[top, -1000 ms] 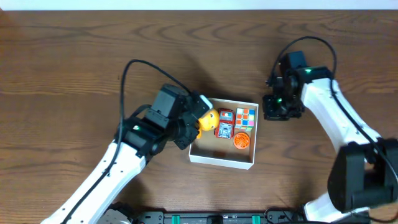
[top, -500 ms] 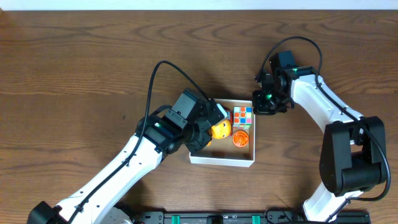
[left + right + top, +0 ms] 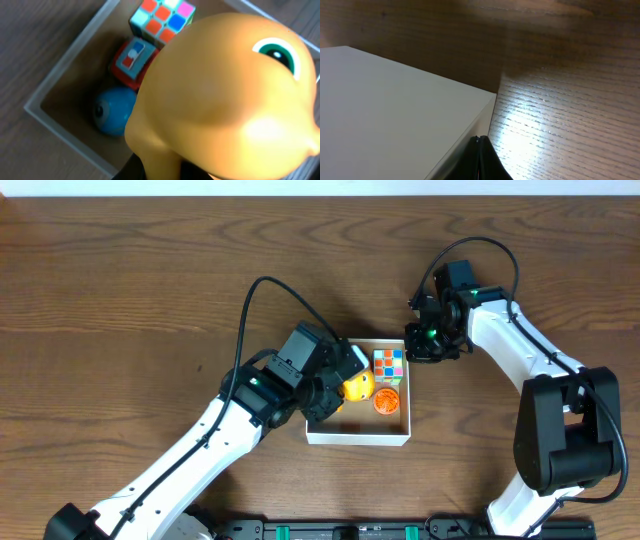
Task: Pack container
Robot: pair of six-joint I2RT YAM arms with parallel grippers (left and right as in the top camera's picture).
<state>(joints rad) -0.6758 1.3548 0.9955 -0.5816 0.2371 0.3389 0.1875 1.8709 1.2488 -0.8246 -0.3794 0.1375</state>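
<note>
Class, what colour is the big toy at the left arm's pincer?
Yellow-orange; the toy has a green-and-white eye. Best seen in the left wrist view.

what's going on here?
The left gripper holds a yellow toy over the container, ready to pack it. A Rubik's cube and a red toy car lie inside. The right gripper is shut and empty, its tips at the container's outer corner.

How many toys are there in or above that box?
5: a colourful cube, a red toy beside it, a blue ball, an orange round toy, and a yellow duck held over the box. More may be hidden under the duck.
</note>
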